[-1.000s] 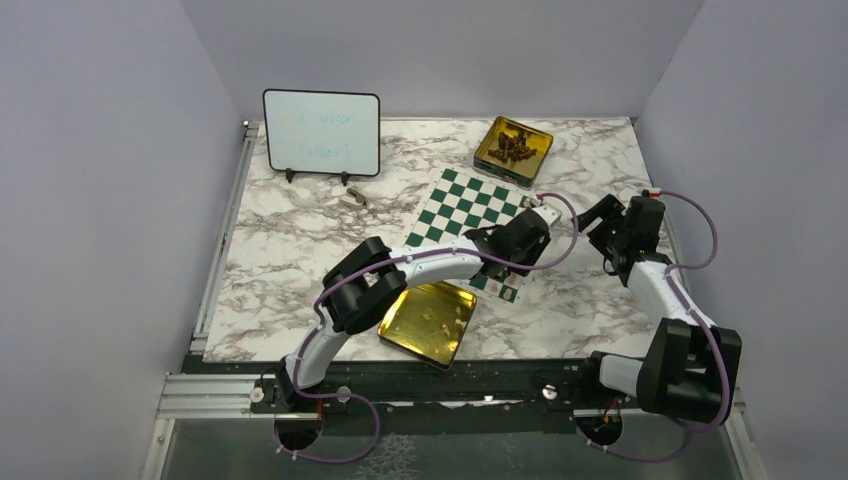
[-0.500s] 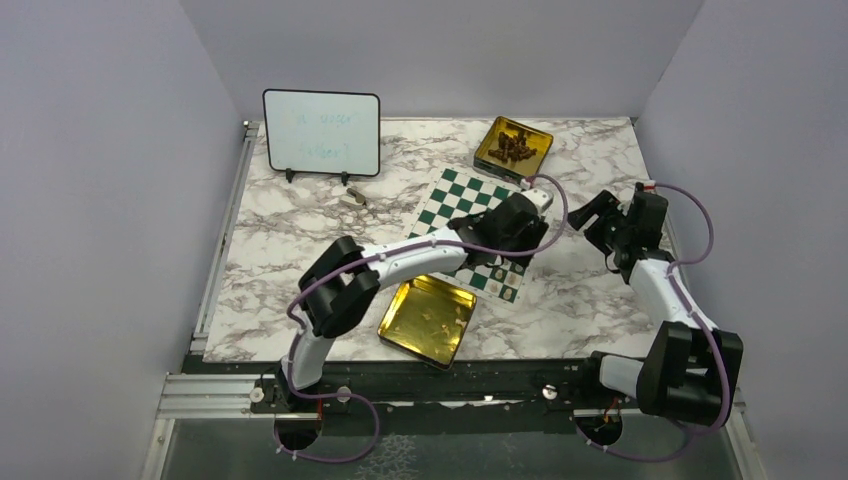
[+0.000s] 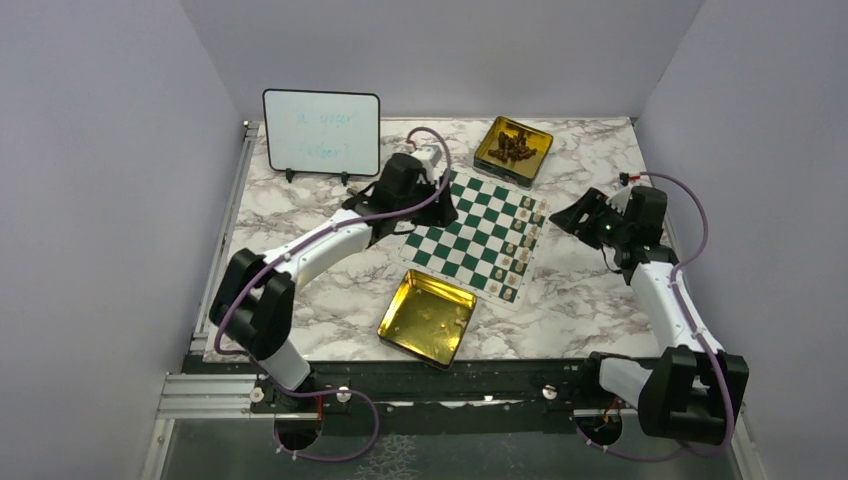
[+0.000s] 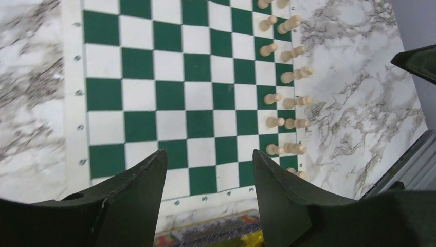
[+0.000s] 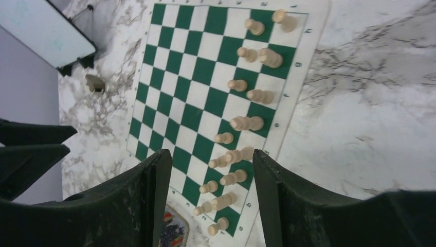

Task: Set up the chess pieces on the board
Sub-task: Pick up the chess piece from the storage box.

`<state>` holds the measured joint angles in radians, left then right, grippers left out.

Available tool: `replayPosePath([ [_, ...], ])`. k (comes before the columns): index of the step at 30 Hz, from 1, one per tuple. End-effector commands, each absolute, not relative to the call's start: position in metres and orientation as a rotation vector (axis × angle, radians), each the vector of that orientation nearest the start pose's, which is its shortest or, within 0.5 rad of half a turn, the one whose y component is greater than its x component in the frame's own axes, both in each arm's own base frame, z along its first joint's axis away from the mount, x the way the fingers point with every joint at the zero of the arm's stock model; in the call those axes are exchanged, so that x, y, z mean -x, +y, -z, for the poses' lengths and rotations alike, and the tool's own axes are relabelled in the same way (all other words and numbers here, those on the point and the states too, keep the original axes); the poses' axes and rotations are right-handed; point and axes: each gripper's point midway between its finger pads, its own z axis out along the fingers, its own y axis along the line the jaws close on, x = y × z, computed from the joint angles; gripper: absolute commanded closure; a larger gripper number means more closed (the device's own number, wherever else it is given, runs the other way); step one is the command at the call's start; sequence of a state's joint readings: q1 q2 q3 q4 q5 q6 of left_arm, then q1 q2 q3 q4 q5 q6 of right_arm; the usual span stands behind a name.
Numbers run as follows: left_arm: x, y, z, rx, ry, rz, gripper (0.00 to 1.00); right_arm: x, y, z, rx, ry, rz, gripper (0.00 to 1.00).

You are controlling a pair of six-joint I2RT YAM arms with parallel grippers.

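While I watch from the top camera, the board [image 3: 470, 225] lies flat mid-table, turned at an angle on the marble table [image 3: 290, 270]. The pieces [image 3: 522, 243] stand in two rows along its right-hand edge; the other squares are bare. My left gripper [image 3: 440, 208] hangs over the board's far left corner, and my right gripper [image 3: 562, 214] hovers off the board's right edge, above bare marble. From up here I can't judge either set of jaws. A gold tin [image 3: 428, 318] sits just beside the board's near edge with a few pale bits in it. A second tin [image 3: 513, 146] beyond the far corner holds a heap of dark brown bits. A whiteboard [image 3: 321, 133] stands at the far left.

Through the left wrist camera, the jaws stand spread with nothing between them. Under them I see green and white squares, with the two rows of pieces off to the right.

Through the right wrist camera, those jaws are likewise spread and hold nothing. The board runs away from me below, with the pieces lined up on its nearer edge and the whiteboard at top left.
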<state>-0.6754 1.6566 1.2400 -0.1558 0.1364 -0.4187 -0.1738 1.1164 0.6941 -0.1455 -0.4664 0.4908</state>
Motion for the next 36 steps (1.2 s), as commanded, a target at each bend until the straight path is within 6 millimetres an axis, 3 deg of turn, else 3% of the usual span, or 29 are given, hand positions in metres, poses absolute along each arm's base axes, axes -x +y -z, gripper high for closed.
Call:
replayPosePath([
  [1, -0.328, -0.296, -0.19, -0.328, 2.185, 0.943, 0.37, -0.321, 0.079, -0.176, -0.232, 2.159, -0.734, 0.37],
  [9, -0.289, -0.224, -0.157, -0.219, 2.301, 0.919, 0.37, -0.289, 0.177, -0.179, 0.105, 2.265, -0.732, 0.43],
  [13, -0.275, -0.196, -0.147, -0.118, 2.309, 0.959, 0.36, -0.27, 0.213, -0.176, 0.267, 2.307, -0.667, 0.46],
  [18, -0.265, -0.18, -0.142, -0.061, 2.294, 0.999, 0.35, -0.243, 0.26, -0.168, 0.508, 2.357, -0.552, 0.47],
  [21, -0.262, -0.173, -0.132, -0.05, 2.309, 0.961, 0.35, -0.23, 0.284, -0.15, 0.676, 2.391, -0.492, 0.48],
  [27, -0.266, -0.162, -0.122, 0.073, 2.331, 0.887, 0.31, -0.212, 0.303, -0.128, 0.989, 2.414, -0.348, 0.54],
  [36, -0.272, -0.14, -0.119, 0.141, 2.335, 0.732, 0.28, -0.183, 0.293, -0.093, 1.26, 2.519, -0.232, 0.57],
])
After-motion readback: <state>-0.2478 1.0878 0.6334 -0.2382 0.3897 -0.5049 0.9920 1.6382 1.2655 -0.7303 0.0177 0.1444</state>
